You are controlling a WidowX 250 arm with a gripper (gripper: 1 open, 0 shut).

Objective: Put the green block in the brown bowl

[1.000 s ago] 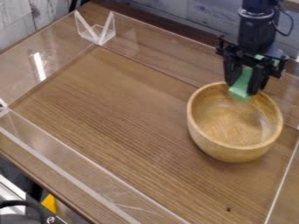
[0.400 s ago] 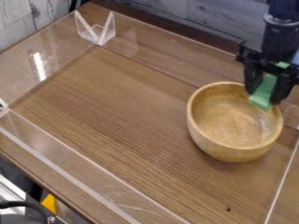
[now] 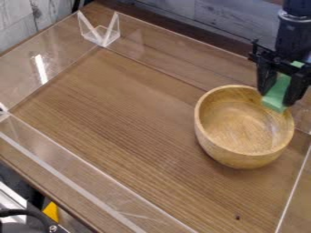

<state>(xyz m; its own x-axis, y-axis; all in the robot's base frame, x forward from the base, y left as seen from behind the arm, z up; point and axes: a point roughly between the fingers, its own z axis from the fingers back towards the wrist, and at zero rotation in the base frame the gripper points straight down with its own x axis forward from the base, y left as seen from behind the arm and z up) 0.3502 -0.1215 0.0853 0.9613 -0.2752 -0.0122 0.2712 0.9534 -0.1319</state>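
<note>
Wood-grain counter (image 3: 122, 118), brown with fine lengthwise streaks, fenced by low clear plastic walls (image 3: 55, 55) along the left, far and near edges. Pale planked backdrop beyond the far wall. One small clear plastic stand (image 3: 100, 29), V-shaped, at the far left corner, right where the left and far walls meet.

One brown bowl (image 3: 245, 126) at the right side of the counter: round, light tan wood, thick rim, visible grain, upright, inside bare. Nothing else lying loose on the counter surface.

One black arm (image 3: 295, 27) coming down from the top right edge, upper part cut off by the frame. One gripper (image 3: 282, 89) at its end, pointing straight down, black fingers (image 3: 267, 73) hanging above the bowl's far right rim. Jaws pinched tight on one green block (image 3: 281, 92), bright green bar held roughly upright between them, slightly tilted, lower end poking out below the fingertips. Block up in the air, over the right far edge of the bowl, lower tip just above the rim, not resting inside. Whether the tip touches the rim: cannot tell from this angle.

Dark clutter and a yellow patch at the bottom left corner, outside the walls, too cropped to identify.
</note>
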